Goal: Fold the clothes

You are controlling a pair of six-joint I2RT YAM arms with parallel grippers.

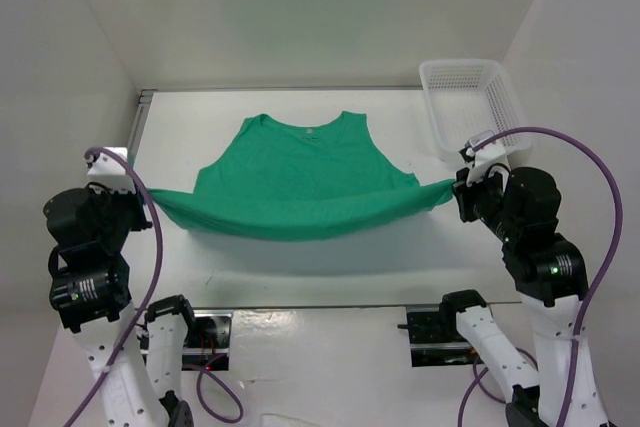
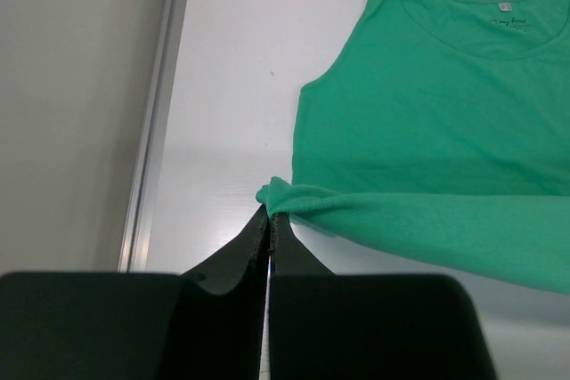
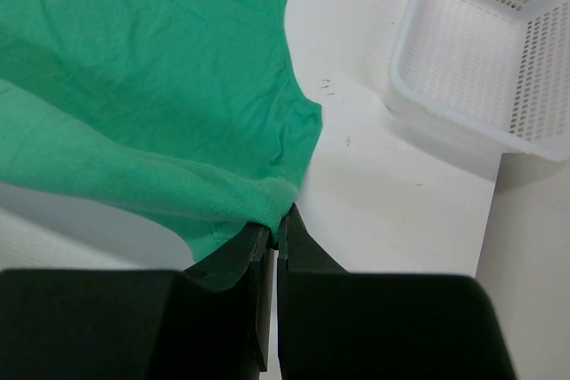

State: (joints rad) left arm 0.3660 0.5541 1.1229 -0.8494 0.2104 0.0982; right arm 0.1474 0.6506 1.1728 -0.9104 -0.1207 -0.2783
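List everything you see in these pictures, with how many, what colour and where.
shirt: one, green, table centre, collar far, near hem stretched between both jaws
basket: one, white mesh, far right corner
table: one, white, under everything
cables: two, purple, one looped along each arm
left arm: one, black and white, near left
right arm: one, black and white, near right
left jaws: black, shut on shirt's left corner
right jaws: black, shut on shirt's right corner
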